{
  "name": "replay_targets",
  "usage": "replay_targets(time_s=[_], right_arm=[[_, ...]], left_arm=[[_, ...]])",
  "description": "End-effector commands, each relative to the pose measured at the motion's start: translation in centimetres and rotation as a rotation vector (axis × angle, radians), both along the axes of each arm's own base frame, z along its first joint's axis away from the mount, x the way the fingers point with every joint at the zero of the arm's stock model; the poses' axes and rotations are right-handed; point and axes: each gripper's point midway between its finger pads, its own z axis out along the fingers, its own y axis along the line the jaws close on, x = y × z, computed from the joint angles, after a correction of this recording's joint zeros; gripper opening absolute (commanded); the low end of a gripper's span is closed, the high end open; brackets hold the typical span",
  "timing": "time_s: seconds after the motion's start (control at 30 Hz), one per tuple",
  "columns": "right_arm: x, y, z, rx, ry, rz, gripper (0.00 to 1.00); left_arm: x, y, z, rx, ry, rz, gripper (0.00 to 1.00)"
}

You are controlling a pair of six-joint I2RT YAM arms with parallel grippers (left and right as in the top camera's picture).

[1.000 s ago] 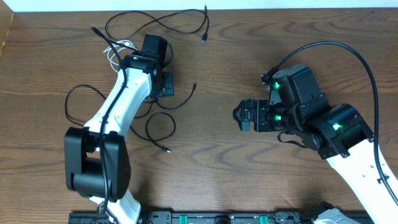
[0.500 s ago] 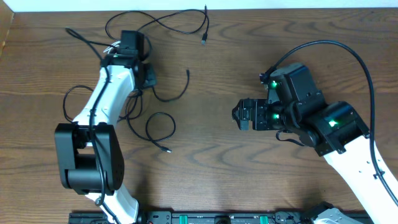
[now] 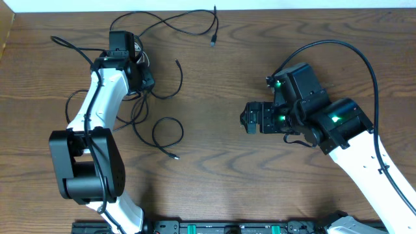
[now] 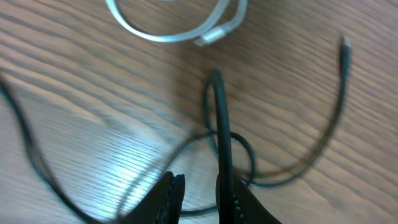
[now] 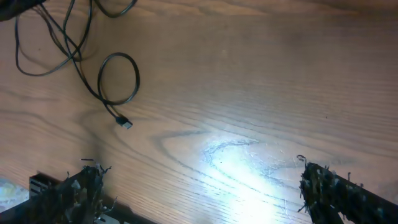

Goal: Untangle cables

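Observation:
Several thin black cables (image 3: 162, 23) lie tangled at the back left of the table. My left gripper (image 3: 142, 78) sits over the tangle. In the left wrist view its jaws (image 4: 199, 183) stand narrow, and a black cable (image 4: 219, 124) rises from them along the right finger and bends over. A free plug end (image 4: 344, 43) curls away to the right. A white cable (image 4: 180, 34) loops just beyond. One black cable forms a loose loop (image 3: 168, 133) nearer the front. My right gripper (image 3: 246, 118) hovers open mid-table, right of the cables, with only wood between its fingers (image 5: 202, 186).
The right arm's thick black cable (image 3: 351, 52) arcs over the right side. A black rail (image 3: 227, 229) runs along the table's front edge. The back edge of the table (image 3: 292, 9) meets a white wall. The loop's plug (image 5: 124, 123) shows in the right wrist view.
My left gripper narrowed its jaws and moved left and toward the back, dragging a black cable; its free end swept up and left. The right arm shifted slightly left.

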Motion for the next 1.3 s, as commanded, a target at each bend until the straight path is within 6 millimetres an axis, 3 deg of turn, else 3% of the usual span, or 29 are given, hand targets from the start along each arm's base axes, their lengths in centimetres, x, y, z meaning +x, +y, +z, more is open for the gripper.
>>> replay_targets(time_s=[0.0, 0.07, 0.1, 0.17, 0.23, 0.33, 0.47, 0.7, 0.9, 1.03, 1.27], right_arm=[[0.0, 0.3, -0.1, 0.004, 0.006, 0.001, 0.99], [0.0, 0.3, -0.1, 0.005, 0.005, 0.001, 0.99], [0.0, 0.3, -0.1, 0.005, 0.004, 0.001, 0.99], [0.1, 0.3, 0.0, 0.007, 0.001, 0.001, 0.99], [0.2, 0.4, 0.0, 0.009, -0.003, 0.001, 0.99], [0.3, 0.4, 0.1, 0.012, -0.006, 0.002, 0.99], [0.4, 0.5, 0.2, 0.014, -0.011, 0.001, 0.99], [0.4, 0.6, 0.2, 0.018, -0.015, 0.002, 0.99], [0.3, 0.8, 0.3, 0.029, -0.008, 0.01, 0.99], [0.4, 0.9, 0.4, 0.034, -0.012, 0.012, 0.99], [0.5, 1.0, 0.5, 0.041, -0.019, 0.013, 0.99]], left_arm=[[-0.2, -2.3, 2.6, -0.108, -0.043, -0.102, 0.31], [-0.8, -2.5, 3.5, -0.114, -0.044, -0.104, 0.55], [-1.2, -2.5, 4.0, -0.115, -0.044, -0.105, 0.62], [-1.9, -2.8, 5.1, -0.122, -0.049, -0.111, 0.74], [-2.6, -3.3, 6.3, -0.139, -0.06, -0.124, 0.8], [-3.9, -4.3, 7.5, -0.147, -0.054, -0.151, 0.8], [-6.3, -6.1, 6.7, -0.153, 0.042, -0.191, 0.81], [-12.1, -8.8, 2.1, -0.176, 0.289, -0.138, 0.85], [-15.6, -8.5, -2.1, -0.12, 0.398, -0.1, 0.78], [-16.3, -8.8, -4.0, -0.116, 0.395, -0.128, 0.78], [-14.8, -9.8, -5.8, -0.092, 0.291, -0.242, 0.79]])
